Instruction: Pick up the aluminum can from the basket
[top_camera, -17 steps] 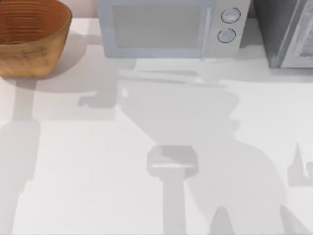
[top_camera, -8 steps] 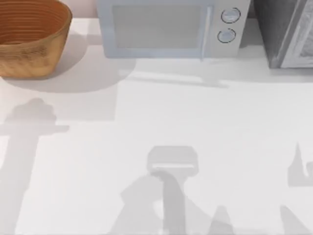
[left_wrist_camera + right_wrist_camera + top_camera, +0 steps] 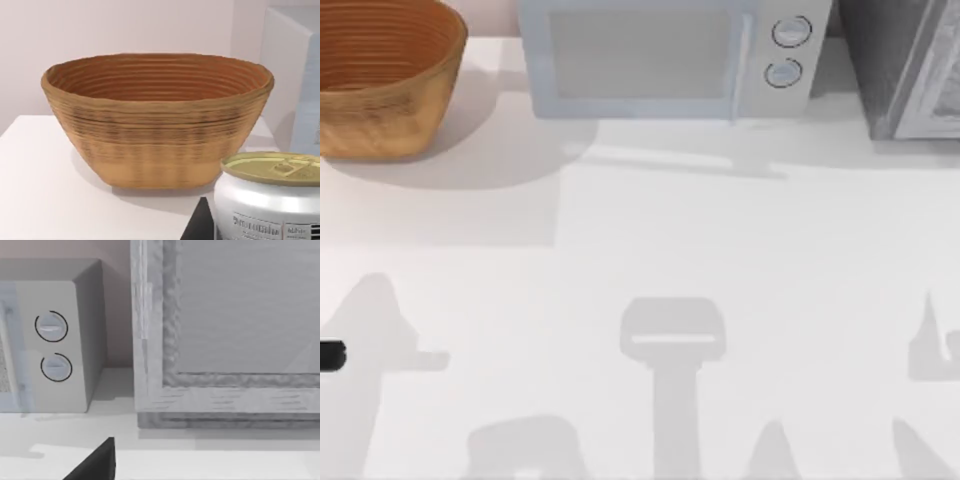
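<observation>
The can [image 3: 270,200] was already out of the basket [image 3: 380,125]. From the left wrist camera it sat upright and very near the lens, gold top level, with the basket standing behind it on the table [image 3: 720,250] and well apart from it. A dark finger [image 3: 199,224] lay against the can's side, so I judged the left gripper [image 3: 330,356], which just poked in at the table's left edge, near the front, to be pinching the can. The opposite finger was out of sight.

The right gripper [image 3: 95,465] was idle, facing the microwave [image 3: 660,60] and the grey cabinet [image 3: 225,340] beside it. Whether it was spread or pressed together, I could not tell.

It looked as if the pick was all but done, and what counted was the hold. A thin can dents easily, so I would keep the squeeze firm but no harder. I would hold it upright, move slowly, and stay away from the basket's rim.
</observation>
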